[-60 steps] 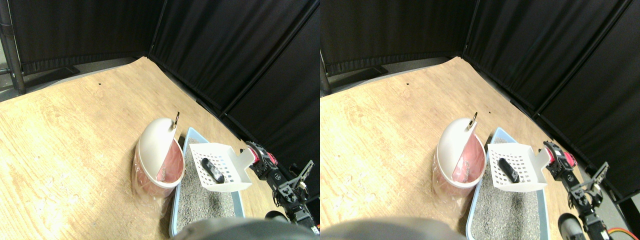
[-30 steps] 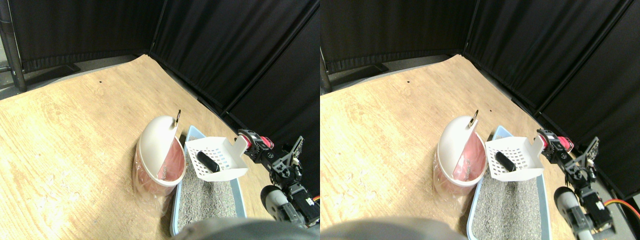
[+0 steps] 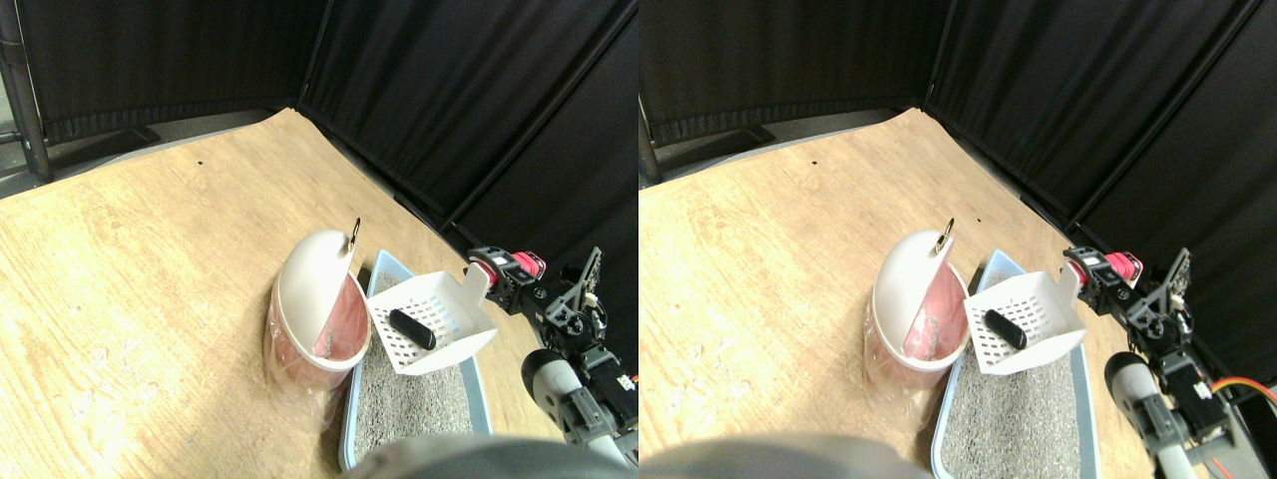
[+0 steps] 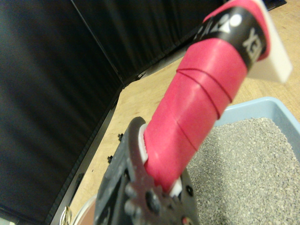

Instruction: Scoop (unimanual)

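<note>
My pincer [image 3: 496, 282] is clamped on the red-wrapped handle [image 4: 197, 101] of the white slotted scoop [image 3: 434, 319], carrying 1 dark lump [image 3: 411, 328] above the blue litter tray [image 3: 362, 424], just beside the lidded bin [image 3: 314, 299]. Risk: tipping early rolls the lump back onto the litter. The half-open white lid [image 3: 307, 274] narrows the opening.
</note>
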Controlling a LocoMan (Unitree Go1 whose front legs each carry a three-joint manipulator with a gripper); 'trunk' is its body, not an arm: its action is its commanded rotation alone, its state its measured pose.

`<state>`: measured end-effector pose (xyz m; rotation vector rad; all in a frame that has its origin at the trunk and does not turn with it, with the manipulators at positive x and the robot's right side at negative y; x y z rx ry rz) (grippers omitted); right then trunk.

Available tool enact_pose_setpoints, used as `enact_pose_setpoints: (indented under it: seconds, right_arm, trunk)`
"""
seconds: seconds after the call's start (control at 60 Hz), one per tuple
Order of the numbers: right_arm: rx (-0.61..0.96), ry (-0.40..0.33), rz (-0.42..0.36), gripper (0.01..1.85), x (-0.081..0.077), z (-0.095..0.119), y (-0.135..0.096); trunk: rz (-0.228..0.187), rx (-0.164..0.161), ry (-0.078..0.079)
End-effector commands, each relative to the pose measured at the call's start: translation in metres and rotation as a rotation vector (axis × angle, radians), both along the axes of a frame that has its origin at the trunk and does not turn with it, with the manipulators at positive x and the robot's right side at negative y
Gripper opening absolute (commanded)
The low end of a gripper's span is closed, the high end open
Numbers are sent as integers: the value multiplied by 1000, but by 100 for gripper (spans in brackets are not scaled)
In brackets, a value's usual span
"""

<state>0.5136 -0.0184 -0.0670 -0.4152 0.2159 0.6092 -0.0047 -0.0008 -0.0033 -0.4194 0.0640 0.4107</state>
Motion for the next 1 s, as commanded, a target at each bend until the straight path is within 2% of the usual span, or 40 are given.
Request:
enact_pose_setpoints:
  seconds: [0.017,0.3,0.35,0.483,0.7,1.0]
  right_arm:
    - [16,-19,-1,6,-2,8,8]
    - [-67,-26,-8,6,-5,15,21]
    - [-88,-23,-29,6,-7,16,23]
    - [-130,-76,-33,6,-6,15,25]
    - [-199,-153,24,6,-5,6,27]
    - [-245,-175,62,6,-7,5,31]
  trunk:
    - [37,-106,-30]
    - [49,-113,-37]
    - [54,-116,-38]
    - [59,-120,-37]
    - [61,-126,-40]
    - [76,-137,-47]
